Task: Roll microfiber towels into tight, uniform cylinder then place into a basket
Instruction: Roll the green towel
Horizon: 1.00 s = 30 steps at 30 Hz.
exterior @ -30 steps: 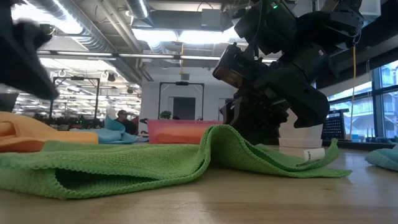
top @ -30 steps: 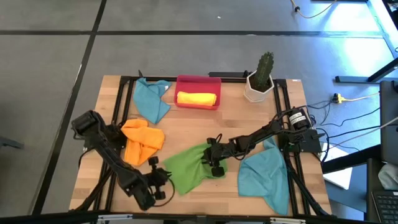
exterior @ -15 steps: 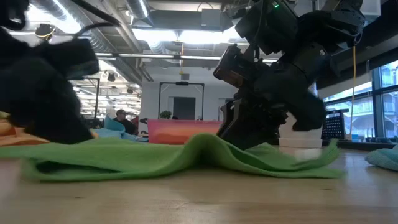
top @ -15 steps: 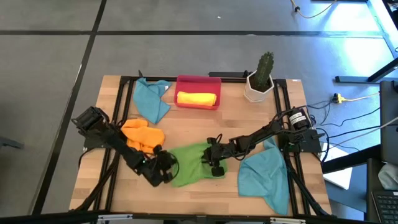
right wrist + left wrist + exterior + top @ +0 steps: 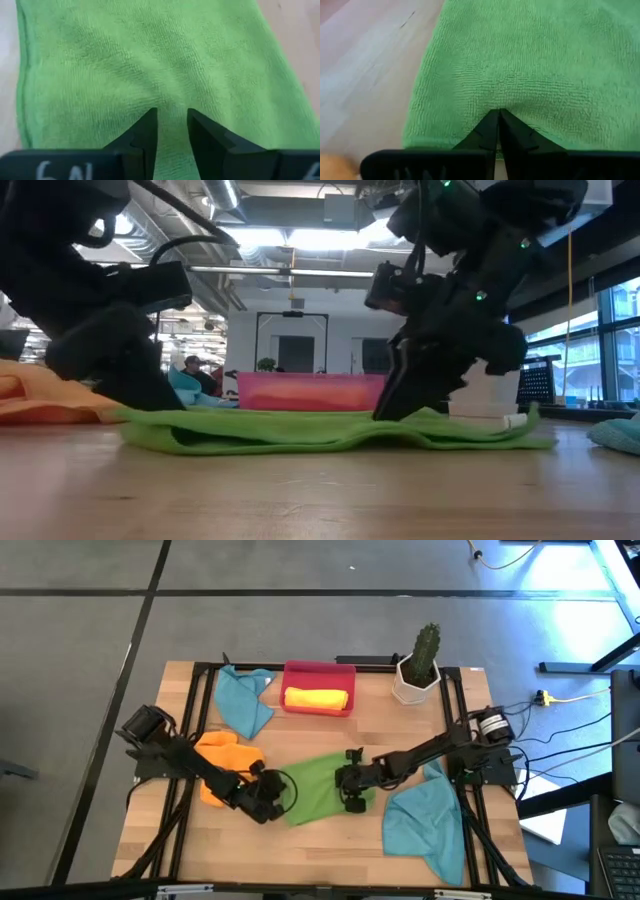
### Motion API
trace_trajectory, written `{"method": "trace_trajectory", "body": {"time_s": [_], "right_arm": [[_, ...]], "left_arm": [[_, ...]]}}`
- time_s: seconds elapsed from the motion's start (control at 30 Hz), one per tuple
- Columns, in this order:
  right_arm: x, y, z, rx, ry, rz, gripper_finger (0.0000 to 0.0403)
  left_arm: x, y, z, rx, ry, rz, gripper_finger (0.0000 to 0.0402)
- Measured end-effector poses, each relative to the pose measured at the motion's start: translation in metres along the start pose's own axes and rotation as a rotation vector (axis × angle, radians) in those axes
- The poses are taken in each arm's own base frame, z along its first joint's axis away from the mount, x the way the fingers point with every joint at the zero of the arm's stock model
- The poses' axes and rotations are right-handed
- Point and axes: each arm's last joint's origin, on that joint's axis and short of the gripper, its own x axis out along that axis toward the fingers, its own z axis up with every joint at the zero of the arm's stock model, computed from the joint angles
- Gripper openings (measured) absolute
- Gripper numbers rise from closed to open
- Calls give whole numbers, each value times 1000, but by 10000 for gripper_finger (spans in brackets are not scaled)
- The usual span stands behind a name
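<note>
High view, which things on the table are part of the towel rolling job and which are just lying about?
Part of the job:
green towel
orange towel
two teal towels
rolled yellow towel
red basket
left gripper
right gripper

Lying about:
cactus in white pot

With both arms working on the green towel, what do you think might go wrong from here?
1. The left gripper is shut on the green towel at one edge only; a pull may bunch the cloth rather than fold it evenly.
2. The right gripper is part open over flat cloth; closing it may wrinkle the flattened towel.
3. The orange towel lies right beside the left arm and may get dragged.
</note>
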Motion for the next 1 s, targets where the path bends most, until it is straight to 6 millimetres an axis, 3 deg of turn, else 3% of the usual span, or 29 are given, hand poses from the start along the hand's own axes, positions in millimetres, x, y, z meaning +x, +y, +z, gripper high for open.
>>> {"method": "trace_trajectory", "body": {"time_s": [0.23,0.53,0.77,1.0], "right_arm": [[-10,10,5,-25,-35,48,108],[-10,24,31,-86,-332,246,108],[24,29,29,-121,-396,281,108],[57,33,50,-160,-417,275,108]], "left_arm": [[-33,3,11,-4,-18,-81,35],[-53,-18,8,-41,-95,-246,49],[-47,-29,-10,-100,-51,-264,45],[-47,-33,-19,-118,-36,-272,44]]}}
